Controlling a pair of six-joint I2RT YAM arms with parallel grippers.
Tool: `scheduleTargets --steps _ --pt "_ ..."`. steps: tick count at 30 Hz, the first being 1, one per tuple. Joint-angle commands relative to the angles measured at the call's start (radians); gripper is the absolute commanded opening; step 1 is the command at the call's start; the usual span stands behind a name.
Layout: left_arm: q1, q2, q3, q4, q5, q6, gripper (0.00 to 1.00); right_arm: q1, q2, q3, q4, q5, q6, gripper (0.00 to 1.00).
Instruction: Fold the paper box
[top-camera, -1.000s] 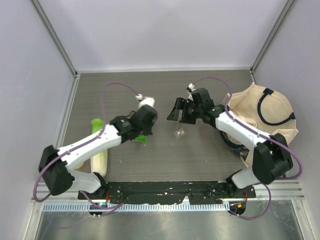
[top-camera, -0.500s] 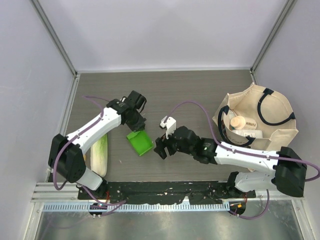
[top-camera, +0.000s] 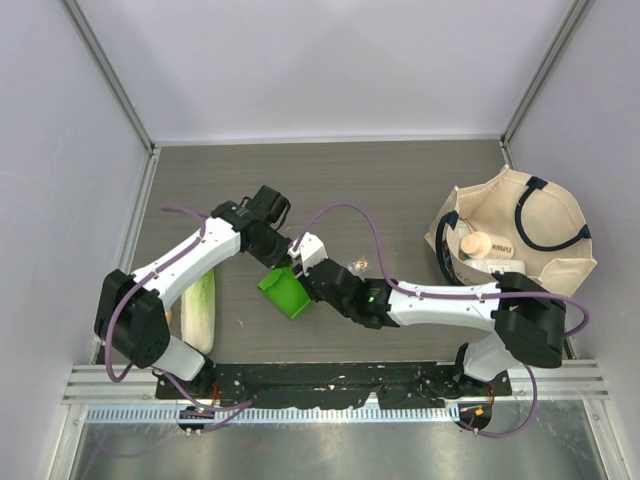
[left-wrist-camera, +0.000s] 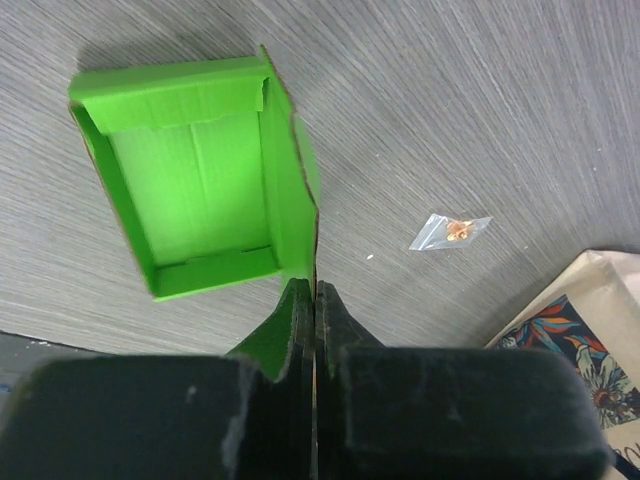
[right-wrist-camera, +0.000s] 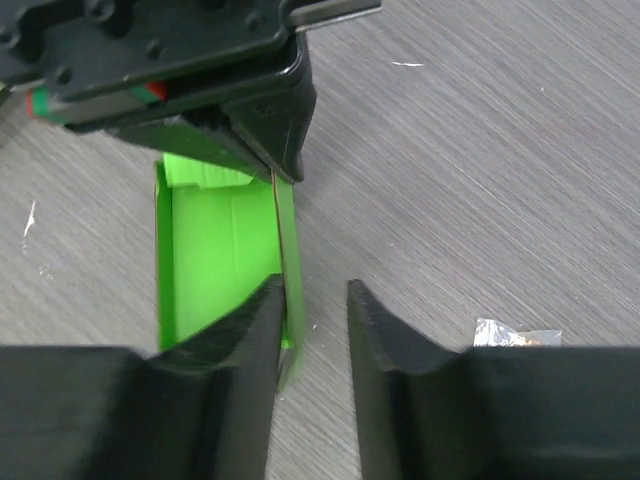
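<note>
The paper box (top-camera: 283, 293) is a bright green open tray held above the table, with its walls folded up (left-wrist-camera: 195, 190). My left gripper (left-wrist-camera: 315, 288) is shut on the top edge of one long wall, at the box's far end (top-camera: 276, 252). My right gripper (right-wrist-camera: 312, 283) straddles the same wall nearer my side. One finger is inside the box (right-wrist-camera: 215, 260) against the wall, and the other stands outside with a gap, so the jaws are open. From above, the right gripper (top-camera: 303, 283) sits at the box's right edge.
A pale-green cabbage (top-camera: 200, 310) lies left of the box beside the left arm. A beige tote bag (top-camera: 530, 240) holding a bottle (top-camera: 485, 247) stands at the right. A small clear packet (top-camera: 358, 265) lies on the table just right of the grippers (left-wrist-camera: 450, 230).
My right gripper has swung from mid-table over to the box, and its jaws have narrowed over the wall. The left gripper keeps its pinch on the box, which now sits lower and open side up.
</note>
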Motion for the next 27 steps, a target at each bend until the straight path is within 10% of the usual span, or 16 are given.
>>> scheduleTargets --steps 1,5,10,16,18,27 --pt "0.006 -0.061 -0.032 0.009 0.000 -0.026 0.09 0.003 0.030 0.071 0.040 0.132 -0.042 0.26" --pt "0.006 -0.144 -0.098 0.129 -0.020 0.024 0.63 0.003 0.042 0.041 0.046 0.140 -0.085 0.08" --pt "0.006 -0.353 -0.216 0.274 -0.026 0.350 0.97 -0.023 -0.011 -0.006 0.040 0.089 -0.118 0.01" --pt "0.007 -0.688 -0.469 0.442 -0.020 0.651 0.91 -0.111 -0.090 -0.050 -0.025 -0.093 -0.199 0.01" --pt "0.007 -0.721 -0.522 0.443 -0.026 0.691 0.76 -0.159 -0.143 -0.070 -0.036 -0.183 -0.228 0.01" --pt "0.007 -0.421 -0.586 0.716 0.092 0.764 0.53 -0.239 -0.252 -0.118 -0.064 -0.436 -0.421 0.01"
